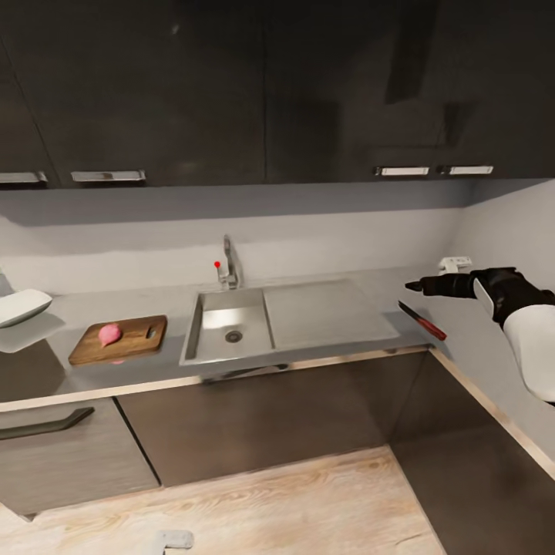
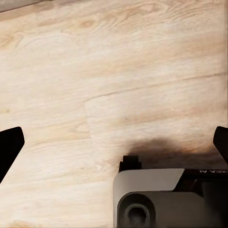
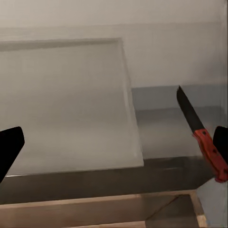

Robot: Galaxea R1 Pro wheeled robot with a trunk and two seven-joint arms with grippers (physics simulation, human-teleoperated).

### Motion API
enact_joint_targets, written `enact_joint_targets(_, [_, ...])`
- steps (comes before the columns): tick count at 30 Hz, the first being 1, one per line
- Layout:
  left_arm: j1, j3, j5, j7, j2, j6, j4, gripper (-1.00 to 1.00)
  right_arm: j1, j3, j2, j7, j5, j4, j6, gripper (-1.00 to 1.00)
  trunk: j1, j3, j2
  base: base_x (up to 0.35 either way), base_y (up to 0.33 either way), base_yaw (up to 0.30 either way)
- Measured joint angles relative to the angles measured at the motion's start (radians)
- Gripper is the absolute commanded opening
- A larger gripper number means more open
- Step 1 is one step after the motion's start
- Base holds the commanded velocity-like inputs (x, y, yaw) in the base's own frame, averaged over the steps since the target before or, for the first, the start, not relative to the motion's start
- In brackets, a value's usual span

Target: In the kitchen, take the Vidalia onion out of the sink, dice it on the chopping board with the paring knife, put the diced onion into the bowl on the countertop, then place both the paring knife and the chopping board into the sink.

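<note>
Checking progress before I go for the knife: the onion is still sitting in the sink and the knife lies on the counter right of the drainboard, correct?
Not quite. In the head view the Vidalia onion sits on the chopping board, left of the sink, not in it. The paring knife does lie on the countertop right of the drainboard.

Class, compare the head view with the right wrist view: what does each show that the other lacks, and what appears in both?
Head view alone: the Vidalia onion resting on the chopping board, the sink basin with its drain, the tap, the bowl at the far left, the upper cabinets and the floor.

Right wrist view alone: a close look at the knife's dark blade and red handle, and the open right gripper with fingertips at both edges.

Both: the paring knife lying on the countertop beside the drainboard.
</note>
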Motion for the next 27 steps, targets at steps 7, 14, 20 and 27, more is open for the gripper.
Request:
enact_joint_targets(7, [0.000,0.000,0.000,0.001,0.002,0.008,0.000,1.00,0.004,0.000,-0.012,-0.088,0.073,0.056,-0.004,1.00,0.000,0.000,0.000,0.229,-0.221,0.000])
enact_joint_targets(14, [0.000,0.000,0.000,0.001,0.002,0.033,0.001,1.00,0.005,0.000,-0.013,-0.184,0.090,0.198,-0.121,1.00,0.000,0.000,0.000,0.174,-0.155,0.000])
enact_joint_targets(20, [0.013,0.000,0.001,-0.002,-0.003,0.120,0.004,1.00,0.007,0.000,-0.016,-0.204,0.090,0.212,-0.130,1.00,0.000,0.000,0.000,0.027,-0.021,0.000])
enact_joint_targets(27, [0.044,0.000,0.001,-0.002,-0.011,0.132,0.004,1.00,0.023,-0.001,-0.018,-0.207,0.091,0.213,-0.131,1.00,0.000,0.000,0.000,0.002,-0.002,0.000])
